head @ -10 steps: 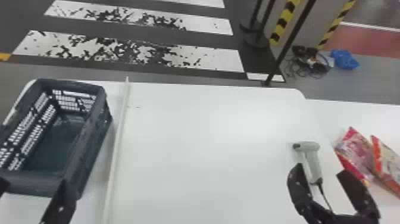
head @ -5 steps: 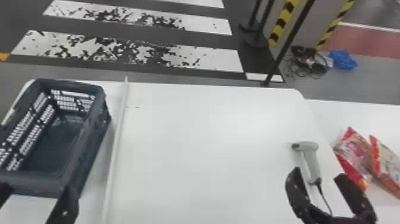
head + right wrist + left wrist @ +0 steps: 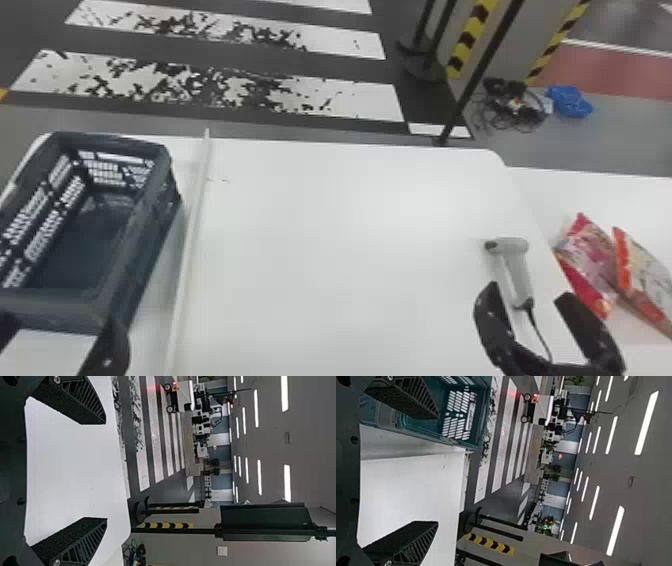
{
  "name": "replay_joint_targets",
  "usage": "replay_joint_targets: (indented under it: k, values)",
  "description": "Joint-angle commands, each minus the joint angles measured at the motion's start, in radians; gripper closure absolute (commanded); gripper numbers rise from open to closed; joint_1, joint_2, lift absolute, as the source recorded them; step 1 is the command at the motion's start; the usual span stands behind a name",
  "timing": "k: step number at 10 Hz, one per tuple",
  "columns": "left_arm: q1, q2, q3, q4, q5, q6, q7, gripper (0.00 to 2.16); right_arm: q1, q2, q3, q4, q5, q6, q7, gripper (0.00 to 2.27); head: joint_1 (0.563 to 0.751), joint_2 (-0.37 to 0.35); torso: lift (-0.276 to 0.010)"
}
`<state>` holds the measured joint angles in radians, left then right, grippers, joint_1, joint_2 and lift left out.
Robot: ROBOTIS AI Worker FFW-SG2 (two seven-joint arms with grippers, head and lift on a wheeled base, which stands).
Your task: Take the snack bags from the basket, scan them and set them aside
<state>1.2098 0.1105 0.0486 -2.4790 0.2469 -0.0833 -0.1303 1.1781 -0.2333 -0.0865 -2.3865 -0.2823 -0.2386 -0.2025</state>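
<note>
on the right-hand side surface, head view: two snack bags, a pink-red one and an orange-and-white one, side by side, outside the basket.
ceiling lights: long bright strips, seen in both wrist views.
dark panel: on a black pole, right wrist view.
table: white, round-cornered; pale strip runs along it just beside the dark basket.
scanner: grey, lying near the table's right edge, cable trailing.
floor: worn white crossing bars; blue bundle near tangled cables.
left gripper: by the basket's near end, fingers wide, table and basket seen past them.
right gripper: fingers wide, bare white between them in its wrist view; scanner cable between them in head view, contact unclear.
</note>
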Motion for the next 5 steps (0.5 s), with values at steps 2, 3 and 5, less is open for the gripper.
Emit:
replay_joint_targets:
  k: [2,3,5]
  values:
    - [-0.004,0.0,-0.006,0.0,0.0,0.003,0.0,0.04,0.0,-0.003,-0.001,0.003,0.0,-0.001,0.0,0.06,0.695,-0.198,-0.075]
    - [-0.007,0.0,-0.006,0.003,0.0,0.006,0.0,0.04,0.0,-0.005,-0.001,0.003,0.0,-0.001,0.0,0.06,0.695,-0.2,-0.075]
    - [-0.013,0.0,-0.01,0.002,0.0,0.027,0.0,0.04,0.0,-0.006,-0.004,0.003,0.0,-0.001,0.002,0.06,0.695,-0.202,-0.075]
